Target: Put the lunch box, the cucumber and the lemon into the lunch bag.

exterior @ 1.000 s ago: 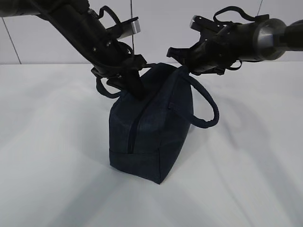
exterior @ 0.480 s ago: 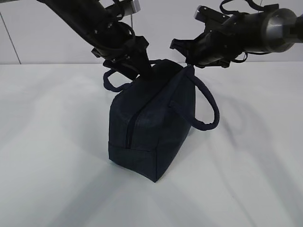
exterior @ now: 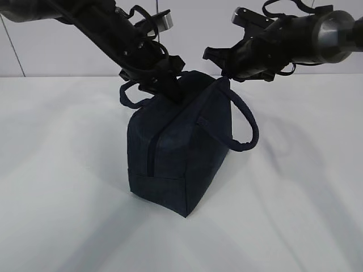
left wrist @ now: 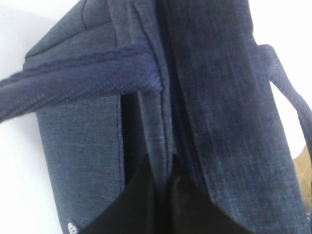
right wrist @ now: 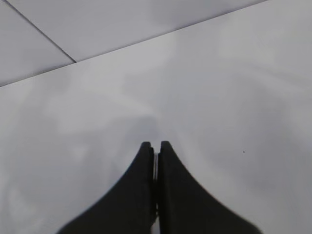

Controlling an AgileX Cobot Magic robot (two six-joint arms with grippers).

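Fabric in dark navy formed the boxy lunch bag [exterior: 180,156], which stood at the centre of the frame on the white surface [exterior: 68,215], its padded loop handles out to either side. The left gripper [exterior: 173,90] pressed its black fingers [left wrist: 146,204] on the bag's top seam by the zipper; whether they pinched the cloth could not be told. The right gripper [right wrist: 156,148], upper right, hovered with its fingers together, holding nothing.

no readable text, labels or numbers anywhere
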